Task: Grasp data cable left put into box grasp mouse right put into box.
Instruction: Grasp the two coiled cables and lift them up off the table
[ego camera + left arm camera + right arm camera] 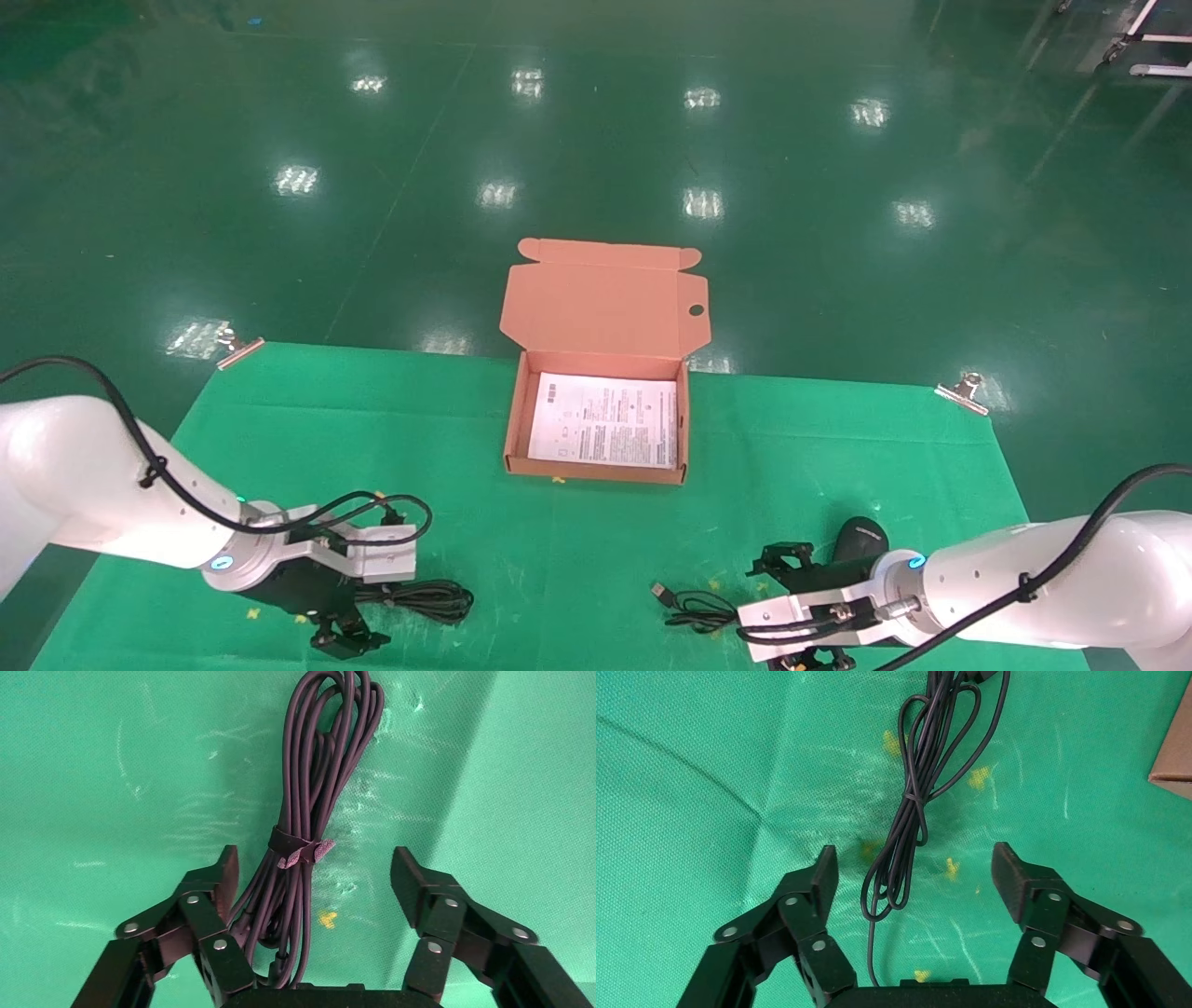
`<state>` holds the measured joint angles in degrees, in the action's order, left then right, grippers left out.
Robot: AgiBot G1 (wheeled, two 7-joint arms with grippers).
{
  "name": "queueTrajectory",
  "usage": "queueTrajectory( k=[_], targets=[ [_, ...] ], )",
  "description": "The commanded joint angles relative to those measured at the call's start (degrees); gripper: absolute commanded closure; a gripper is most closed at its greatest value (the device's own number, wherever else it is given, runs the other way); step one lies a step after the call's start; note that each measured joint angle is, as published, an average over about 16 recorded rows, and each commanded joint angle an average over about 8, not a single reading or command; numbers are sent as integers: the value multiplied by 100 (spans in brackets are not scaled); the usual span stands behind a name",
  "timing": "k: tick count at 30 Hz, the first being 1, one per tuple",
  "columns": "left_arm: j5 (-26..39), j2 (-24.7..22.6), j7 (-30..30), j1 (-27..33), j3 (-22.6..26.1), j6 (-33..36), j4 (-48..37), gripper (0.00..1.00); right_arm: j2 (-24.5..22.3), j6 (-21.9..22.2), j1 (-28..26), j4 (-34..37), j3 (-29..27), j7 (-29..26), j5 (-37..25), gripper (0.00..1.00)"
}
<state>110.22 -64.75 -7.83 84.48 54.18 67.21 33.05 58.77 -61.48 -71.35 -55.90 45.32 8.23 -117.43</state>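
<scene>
The data cable (426,597), a black looped bundle tied with a strap, lies on the green cloth at front left. My left gripper (372,601) is open and low around it; in the left wrist view the data cable (318,776) runs between the open fingers (218,881), close to one of them. The mouse (861,539) lies at front right, its cord (694,610) coiled to its left. My right gripper (796,610) is open beside the mouse; its wrist view shows the cord (916,797) between the open fingers, the mouse out of view. The box (515,419) stands open at centre.
A printed paper sheet (605,419) lies in the box, whose lid (605,298) stands up at the back. Metal clips (964,391) (237,347) hold the cloth's far corners. A box corner (1176,762) shows in the right wrist view. Green floor lies beyond.
</scene>
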Motion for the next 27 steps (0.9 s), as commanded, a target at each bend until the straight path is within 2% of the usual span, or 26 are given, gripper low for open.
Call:
queueTrajectory(
  k=[1,27],
  targets=[
    [0,3,-4,-3,0,3,13,100,-3,-6,-3,-5,-1,0,4,100],
    [6,16,-20,-14,0,17,62,100,-14,-31,-16,-24,-8,0,18,100]
  ],
)
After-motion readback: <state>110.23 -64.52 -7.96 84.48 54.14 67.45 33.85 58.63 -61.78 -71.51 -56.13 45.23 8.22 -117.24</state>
